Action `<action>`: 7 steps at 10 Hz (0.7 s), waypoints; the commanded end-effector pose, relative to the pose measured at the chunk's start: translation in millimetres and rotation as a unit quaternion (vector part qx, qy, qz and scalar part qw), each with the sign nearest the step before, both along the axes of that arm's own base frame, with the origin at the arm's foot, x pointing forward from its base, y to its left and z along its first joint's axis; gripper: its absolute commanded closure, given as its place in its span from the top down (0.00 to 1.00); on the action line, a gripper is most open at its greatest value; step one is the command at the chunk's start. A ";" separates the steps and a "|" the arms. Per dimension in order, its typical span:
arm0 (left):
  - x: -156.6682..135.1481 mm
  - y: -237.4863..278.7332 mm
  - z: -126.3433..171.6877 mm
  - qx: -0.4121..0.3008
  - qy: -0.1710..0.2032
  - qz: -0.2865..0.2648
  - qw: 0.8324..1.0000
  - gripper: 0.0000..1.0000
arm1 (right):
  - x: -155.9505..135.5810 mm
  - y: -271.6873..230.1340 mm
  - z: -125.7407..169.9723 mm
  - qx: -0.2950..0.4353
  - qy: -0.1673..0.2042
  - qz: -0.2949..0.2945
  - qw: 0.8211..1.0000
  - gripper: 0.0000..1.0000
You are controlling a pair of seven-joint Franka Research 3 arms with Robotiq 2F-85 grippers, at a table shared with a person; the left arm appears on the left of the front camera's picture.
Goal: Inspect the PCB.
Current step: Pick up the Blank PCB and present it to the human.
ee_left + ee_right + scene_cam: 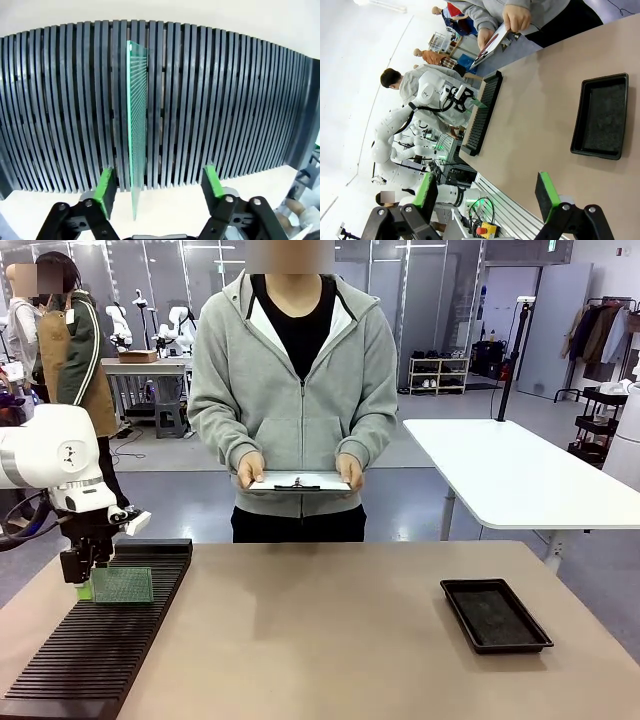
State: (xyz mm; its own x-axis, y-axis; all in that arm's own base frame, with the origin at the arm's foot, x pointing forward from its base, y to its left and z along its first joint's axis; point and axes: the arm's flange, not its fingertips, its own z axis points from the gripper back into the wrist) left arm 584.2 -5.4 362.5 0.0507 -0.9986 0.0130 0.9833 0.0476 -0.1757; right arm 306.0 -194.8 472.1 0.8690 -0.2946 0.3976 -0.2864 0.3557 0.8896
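Note:
The PCB is a thin green board standing on edge in a slot of the black slotted rack at the table's left. My left gripper is down at the board's left end. In the left wrist view the PCB runs edge-on between the green pads, closer to the left one. The left gripper stands open with visible gaps on both sides of the board. My right gripper is open above the table with nothing between its fingers.
A person at the far side holds a white clipboard in both hands. A black tray lies at the table's right. The rack has many free slots on either side of the board. A white table stands behind on the right.

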 end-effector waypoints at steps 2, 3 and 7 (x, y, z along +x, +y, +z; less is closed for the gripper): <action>8.0 1.0 -2.1 -0.020 -0.003 -0.008 1.000 0.00 | -0.8 -0.1 0.5 0.002 -0.002 0.001 1.000 1.00; 9.0 0.8 -2.9 -0.022 -0.006 -0.009 1.000 0.00 | -0.8 -0.1 0.5 0.002 -0.002 0.001 1.000 1.00; 9.7 3.9 -5.6 -0.019 -0.010 -0.007 1.000 0.00 | -0.8 -0.1 0.5 0.002 -0.002 0.001 1.000 1.00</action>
